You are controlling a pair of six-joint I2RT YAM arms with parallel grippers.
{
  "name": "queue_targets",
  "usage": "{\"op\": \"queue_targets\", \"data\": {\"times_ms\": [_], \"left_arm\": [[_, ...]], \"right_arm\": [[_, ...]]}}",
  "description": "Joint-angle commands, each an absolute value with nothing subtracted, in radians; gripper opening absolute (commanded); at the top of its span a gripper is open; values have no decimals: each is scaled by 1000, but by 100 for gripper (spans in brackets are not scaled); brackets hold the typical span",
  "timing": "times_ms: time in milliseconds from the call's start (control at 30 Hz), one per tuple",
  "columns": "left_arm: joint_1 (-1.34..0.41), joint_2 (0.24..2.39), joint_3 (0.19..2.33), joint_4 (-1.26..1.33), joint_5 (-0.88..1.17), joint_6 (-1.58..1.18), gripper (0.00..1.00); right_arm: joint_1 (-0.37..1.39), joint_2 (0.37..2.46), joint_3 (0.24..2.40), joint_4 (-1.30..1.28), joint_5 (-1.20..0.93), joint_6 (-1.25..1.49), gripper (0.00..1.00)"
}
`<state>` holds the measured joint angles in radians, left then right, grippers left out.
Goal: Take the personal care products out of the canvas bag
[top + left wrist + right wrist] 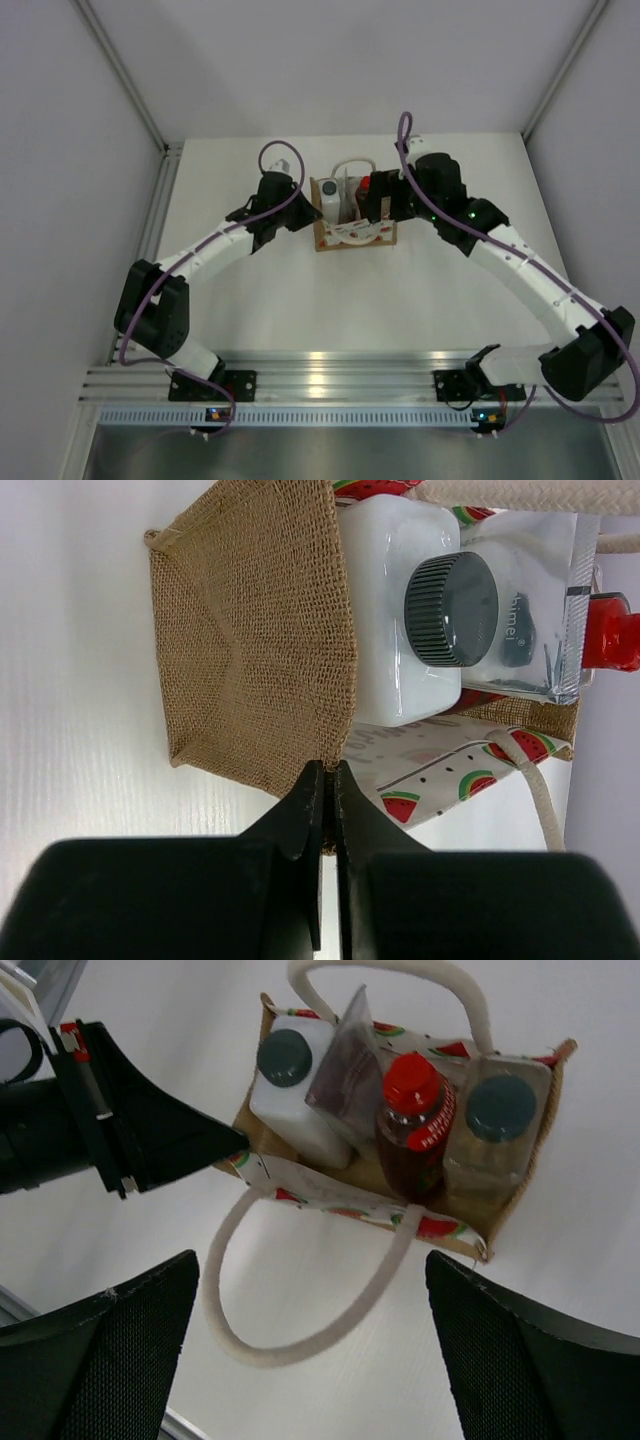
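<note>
White arm links (210, 250), black joints (155, 310), looping purple cables (278, 144), green lights (470, 212), black end effector fingers (100, 1360)

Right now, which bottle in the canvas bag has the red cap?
The red bottle, standing between the clear tapered bottle and the pale squarish bottle. The white bottle and the pale one have dark grey caps.

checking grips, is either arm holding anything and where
The left fingers pinch the canvas bag at a rim corner; the right fingers hold nothing.
</note>
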<state>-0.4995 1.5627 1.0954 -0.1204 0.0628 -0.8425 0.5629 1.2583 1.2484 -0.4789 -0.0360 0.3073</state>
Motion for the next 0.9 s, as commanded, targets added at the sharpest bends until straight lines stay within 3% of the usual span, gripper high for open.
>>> {"op": "queue_targets", "data": {"times_ms": [0,300,533,867], "left_arm": [[-506,1569,1071,-83,43,-848,0],[-505,1457,977,-83,-127,-945,0],[-506,1424,942,-83,-163,-974,0],[-506,1420,920,-83,-150,-1017,0]], "right_arm": [[644,1363,1395,-446,75,319,91],[810,1695,1678,-489,273,337,74],[824,1886,1839,-548,345,325,64],[824,2009,1925,-580,465,328,61]]}}
